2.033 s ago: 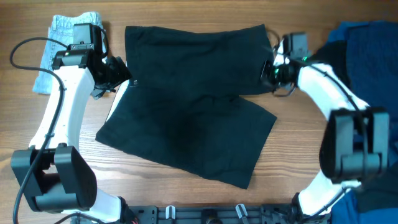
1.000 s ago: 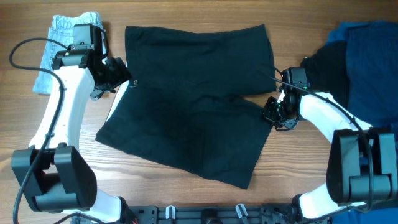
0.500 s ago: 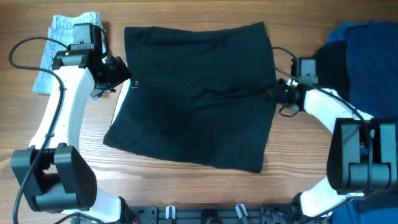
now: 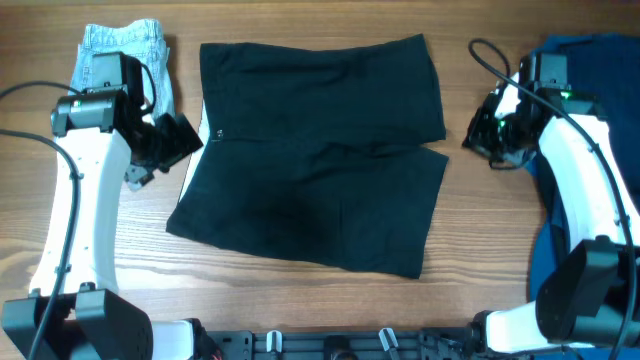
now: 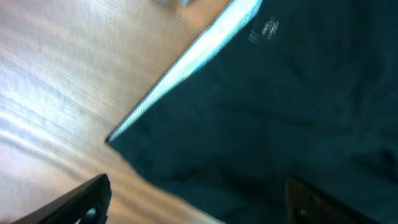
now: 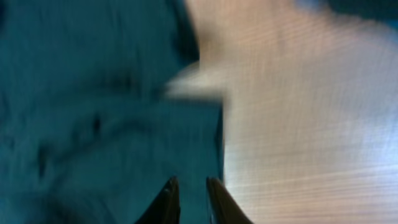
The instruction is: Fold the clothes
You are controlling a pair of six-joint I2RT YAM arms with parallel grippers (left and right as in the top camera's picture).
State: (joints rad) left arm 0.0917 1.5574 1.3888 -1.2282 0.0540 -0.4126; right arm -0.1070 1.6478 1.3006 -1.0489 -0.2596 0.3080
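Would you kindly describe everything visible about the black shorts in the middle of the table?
The black shorts are plain, soft cloth, lying flat on the wooden table with a few shallow creases. They are doubled over, the upper layer's right edge stepping in from the lower layer's. A pale inner waistband shows along the left edge, with a small label. Neither gripper touches them in the overhead view.

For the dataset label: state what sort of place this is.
Likely a lab workbench for robot laundry folding: bare wooden table, black shorts spread flat, two tabletop arms, a blue garment pile waiting.
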